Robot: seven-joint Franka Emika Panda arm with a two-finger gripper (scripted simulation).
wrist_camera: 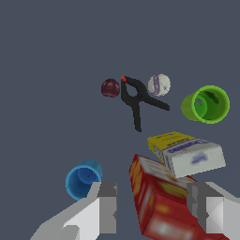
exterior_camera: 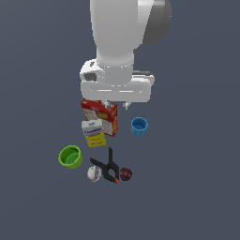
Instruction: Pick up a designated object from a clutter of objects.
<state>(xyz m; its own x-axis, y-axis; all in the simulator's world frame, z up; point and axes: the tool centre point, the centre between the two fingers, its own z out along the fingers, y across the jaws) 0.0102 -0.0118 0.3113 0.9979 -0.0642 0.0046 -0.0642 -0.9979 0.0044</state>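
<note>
Well apart from end effector [exterior_camera: 116, 105]: green cup [exterior_camera: 70, 157].

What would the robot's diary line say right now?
claw: open, empty | above red box | green cup: untouched, apart from claw | phase: approach

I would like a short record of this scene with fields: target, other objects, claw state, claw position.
target: green cup, upright, standing apart from the others
other objects: blue cup, red box, white-and-yellow box, black clamp, white ball, plum
claw state: claw open, holding nothing
claw position: raised above the red box, not over the green cup
</note>
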